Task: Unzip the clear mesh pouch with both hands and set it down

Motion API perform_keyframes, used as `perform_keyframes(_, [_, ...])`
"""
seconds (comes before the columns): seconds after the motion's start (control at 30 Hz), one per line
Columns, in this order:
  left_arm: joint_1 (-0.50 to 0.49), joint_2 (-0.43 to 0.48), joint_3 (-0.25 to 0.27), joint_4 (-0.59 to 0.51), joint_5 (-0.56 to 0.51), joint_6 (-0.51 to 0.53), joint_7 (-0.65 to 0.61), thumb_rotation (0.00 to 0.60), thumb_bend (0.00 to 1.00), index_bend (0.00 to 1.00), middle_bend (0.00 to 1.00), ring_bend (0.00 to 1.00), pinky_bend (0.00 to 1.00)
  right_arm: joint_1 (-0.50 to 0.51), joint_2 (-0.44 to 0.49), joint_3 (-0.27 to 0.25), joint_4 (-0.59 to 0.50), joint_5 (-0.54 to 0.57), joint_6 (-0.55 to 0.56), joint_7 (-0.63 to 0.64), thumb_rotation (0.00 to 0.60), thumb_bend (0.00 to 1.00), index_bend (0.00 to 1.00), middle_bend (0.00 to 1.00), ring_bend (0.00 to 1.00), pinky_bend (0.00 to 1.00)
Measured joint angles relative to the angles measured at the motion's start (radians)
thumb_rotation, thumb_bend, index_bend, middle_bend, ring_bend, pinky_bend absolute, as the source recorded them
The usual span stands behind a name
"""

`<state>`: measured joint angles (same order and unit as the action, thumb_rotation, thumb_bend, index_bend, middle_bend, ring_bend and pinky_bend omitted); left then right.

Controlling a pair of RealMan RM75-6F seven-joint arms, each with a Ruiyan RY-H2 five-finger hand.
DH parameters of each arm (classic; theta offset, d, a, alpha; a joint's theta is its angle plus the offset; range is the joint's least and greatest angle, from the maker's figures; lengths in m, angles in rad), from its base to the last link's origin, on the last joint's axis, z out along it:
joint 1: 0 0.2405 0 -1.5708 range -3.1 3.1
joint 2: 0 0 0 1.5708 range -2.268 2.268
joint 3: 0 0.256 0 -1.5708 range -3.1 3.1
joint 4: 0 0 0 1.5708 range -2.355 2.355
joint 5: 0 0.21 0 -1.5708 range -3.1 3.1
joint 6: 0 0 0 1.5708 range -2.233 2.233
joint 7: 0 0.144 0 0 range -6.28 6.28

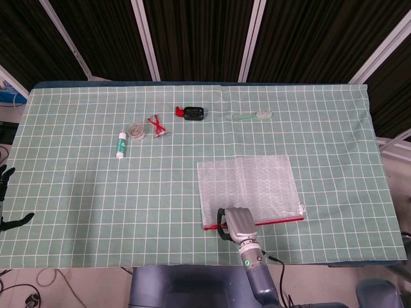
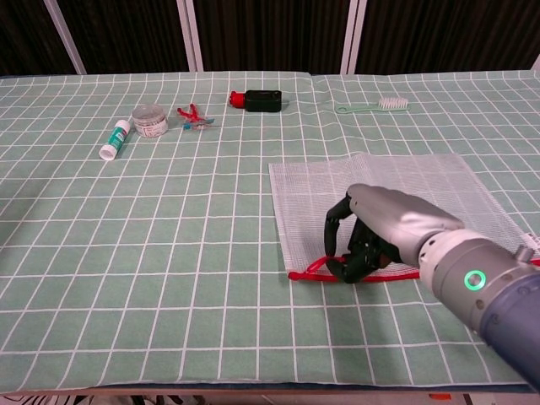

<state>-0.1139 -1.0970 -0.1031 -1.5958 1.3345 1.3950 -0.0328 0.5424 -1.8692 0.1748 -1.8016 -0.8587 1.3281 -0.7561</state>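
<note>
The clear mesh pouch (image 1: 247,186) (image 2: 396,190) lies flat on the green checked cloth, right of centre, with its red zipper edge (image 1: 282,220) (image 2: 308,270) toward the front. My right hand (image 1: 235,222) (image 2: 380,232) is over the pouch's front left corner, fingers closed on the red zipper pull. The zipper edge is raised off the cloth there and bows up in a red loop. My left hand (image 1: 4,176) shows only as dark spread fingers at the far left edge of the head view, off the table and holding nothing.
Along the back of the cloth lie a white tube (image 1: 121,144) (image 2: 114,139), a round jar (image 1: 135,131) (image 2: 149,117), a red clip (image 1: 157,125) (image 2: 194,116), a black and red device (image 1: 191,113) (image 2: 261,100) and a green toothbrush (image 1: 252,116) (image 2: 374,105). The table's front edge is a short way nearer me than my right hand.
</note>
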Motion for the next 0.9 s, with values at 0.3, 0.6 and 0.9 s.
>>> perform_keyframes(0.3, [-0.039,0.019,-0.017,-0.055,0.002,-0.027,0.061,0.600,0.04,0.00,0.00,0.00,0.00,0.049,0.076,0.108,-0.090,-0.010,0.007,-0.040,0.600,0.65,0.70,1.00,1.00,1.00])
perform_keyframes(0.6, [-0.153,0.044,-0.072,-0.163,-0.002,-0.106,0.195,0.600,0.10,0.13,0.00,0.00,0.00,0.125,0.149,0.222,-0.192,0.028,0.015,-0.102,0.600,0.65,0.72,1.00,1.00,1.00])
perform_keyframes(0.9, [-0.334,0.035,-0.155,-0.248,-0.051,-0.249,0.323,0.600,0.14,0.26,0.00,0.00,0.00,0.197,0.187,0.277,-0.266,0.094,0.030,-0.146,0.600,0.66,0.73,1.00,1.00,1.00])
